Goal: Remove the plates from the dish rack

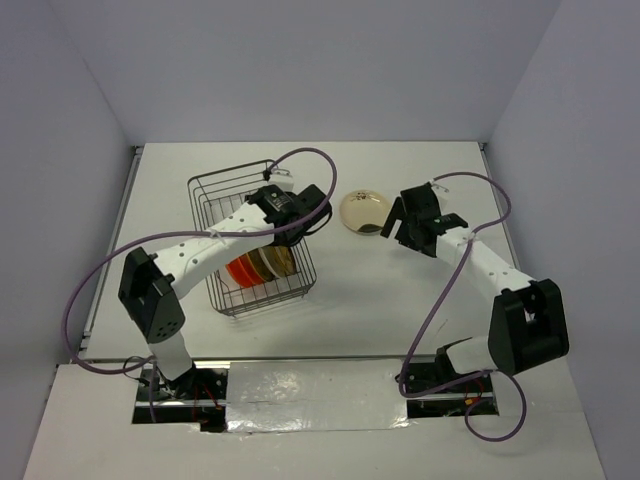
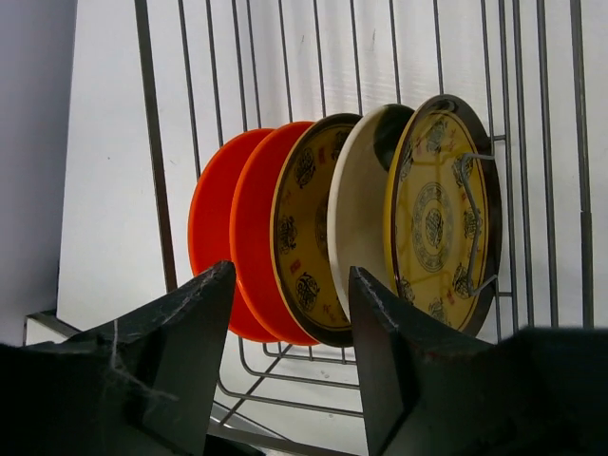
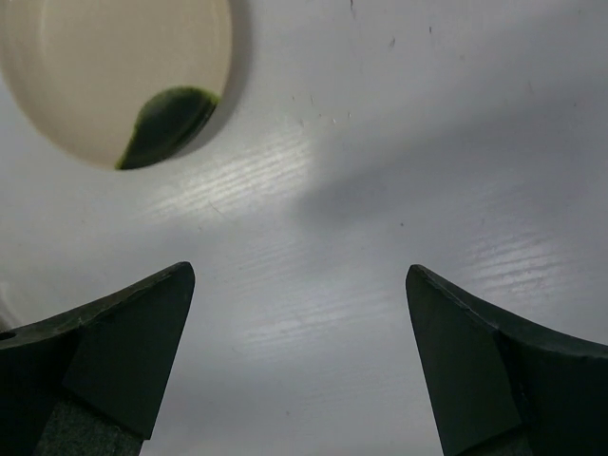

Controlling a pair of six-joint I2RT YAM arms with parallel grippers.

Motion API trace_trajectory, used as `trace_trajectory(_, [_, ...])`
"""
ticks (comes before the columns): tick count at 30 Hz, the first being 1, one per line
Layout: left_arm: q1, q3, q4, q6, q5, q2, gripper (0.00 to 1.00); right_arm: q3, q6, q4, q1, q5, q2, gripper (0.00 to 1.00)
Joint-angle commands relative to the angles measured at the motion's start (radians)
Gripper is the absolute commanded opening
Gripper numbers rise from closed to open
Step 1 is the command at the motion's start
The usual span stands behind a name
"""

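The dish rack (image 1: pixel 205 187) of dark wire stands left of centre. Several plates stand on edge in it (image 1: pixel 258 268). In the left wrist view they are two orange-red ones (image 2: pixel 217 237), a yellow one with dark pattern (image 2: pixel 306 223), a cream one (image 2: pixel 363 204) and another dark-patterned yellow one (image 2: pixel 437 209). My left gripper (image 1: pixel 300 228) is open and empty above the rack (image 2: pixel 152 142), its jaws (image 2: pixel 292 271) short of the plates' rims. A cream plate with a dark patch (image 1: pixel 365 211) lies flat on the table. My right gripper (image 1: pixel 392 226) is open and empty just right of it, with the plate (image 3: pixel 104 66) at the upper left of its view (image 3: pixel 299 275).
White table (image 1: pixel 400 300) with grey walls on three sides. The far half of the rack holds no plates. Purple cables loop over both arms.
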Motion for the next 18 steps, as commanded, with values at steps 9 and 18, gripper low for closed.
trace_trajectory(9, [0.002, -0.062, 0.068, -0.077, -0.026, 0.022, 0.57, -0.034, -0.090, 0.075, 0.096, -0.114, -0.016, 1.00])
trace_trajectory(18, [0.026, -0.164, 0.208, -0.064, 0.017, 0.022, 0.43, -0.057, -0.090, 0.090, 0.138, -0.146, -0.058, 1.00])
